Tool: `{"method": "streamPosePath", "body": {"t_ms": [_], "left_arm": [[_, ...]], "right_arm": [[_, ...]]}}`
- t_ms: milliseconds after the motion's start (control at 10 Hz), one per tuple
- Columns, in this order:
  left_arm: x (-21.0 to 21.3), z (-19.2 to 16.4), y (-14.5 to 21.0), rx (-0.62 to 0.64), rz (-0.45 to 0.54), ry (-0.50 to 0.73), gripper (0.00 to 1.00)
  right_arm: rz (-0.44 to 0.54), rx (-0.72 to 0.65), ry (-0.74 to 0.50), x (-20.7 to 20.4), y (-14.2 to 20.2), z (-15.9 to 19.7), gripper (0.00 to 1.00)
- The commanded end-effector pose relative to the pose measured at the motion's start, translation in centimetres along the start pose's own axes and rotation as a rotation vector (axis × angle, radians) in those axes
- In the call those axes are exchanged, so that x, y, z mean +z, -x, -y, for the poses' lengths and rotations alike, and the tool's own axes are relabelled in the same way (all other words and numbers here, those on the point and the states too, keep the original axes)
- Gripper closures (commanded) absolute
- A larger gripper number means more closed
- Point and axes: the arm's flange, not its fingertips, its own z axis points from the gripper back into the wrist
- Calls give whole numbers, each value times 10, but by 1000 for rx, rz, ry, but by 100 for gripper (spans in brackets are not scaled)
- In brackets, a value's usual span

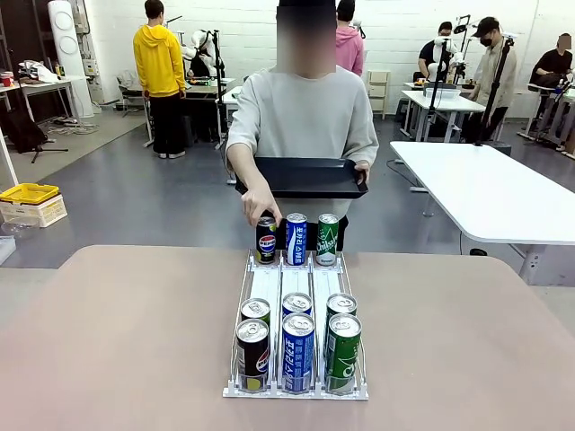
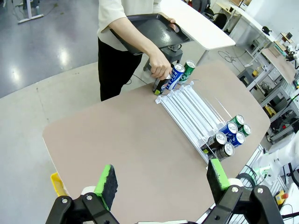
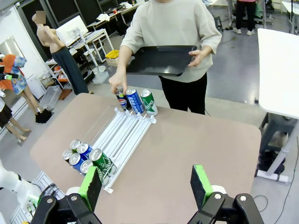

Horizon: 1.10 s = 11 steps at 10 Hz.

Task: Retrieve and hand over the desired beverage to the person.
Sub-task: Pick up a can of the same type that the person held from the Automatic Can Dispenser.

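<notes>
Showed the left gripper [image 2: 161, 179] opened to its full spread, green pads [image 2: 105, 181] wide apart, nothing between them; hung high over the brown table [image 2: 117, 140], well apart from every can. Showed the right gripper [image 3: 146, 184] in the same condition: jaws gaping, empty, raised above the table's opposite side. Located a white three-lane can rack [image 1: 296, 283] at mid-table, lanes running from the robot's side toward the person [image 1: 305, 117]. Found six cans upright at the rack's near end, two per lane: near Pepsi cans [image 1: 253, 355] in the robot's left lane, near Pocari Sweat cans [image 1: 297, 352] in the middle lane, near Sprite cans [image 1: 342, 352] in the right lane. Found three more upright at the far end, side by side: a far Pepsi can [image 1: 266, 242], a far Pocari Sweat can [image 1: 296, 239], a far Sprite can [image 1: 328, 239]. Placed the person at the table's far edge, directly behind the rack, in a light grey sweatshirt. Caught one hand [image 1: 257, 206] reaching down, fingers on the top of the far Pepsi can; caught the other hand [image 1: 361, 171] gripping a black tray [image 1: 310, 177], held level at waist height above the far cans.
</notes>
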Motion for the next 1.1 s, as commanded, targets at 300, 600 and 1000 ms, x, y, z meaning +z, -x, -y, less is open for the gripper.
{"method": "streamPosePath", "body": {"t_ms": [300, 600, 1000], "left_arm": [[1, 1, 0, -4, 8, 7, 0], [1, 1, 0, -4, 8, 7, 0], [1, 1, 0, -4, 8, 7, 0]], "right_arm": [[10, 9, -21, -2, 1, 2, 0], [10, 9, -21, -2, 1, 2, 0], [10, 9, -21, -2, 1, 2, 0]]}}
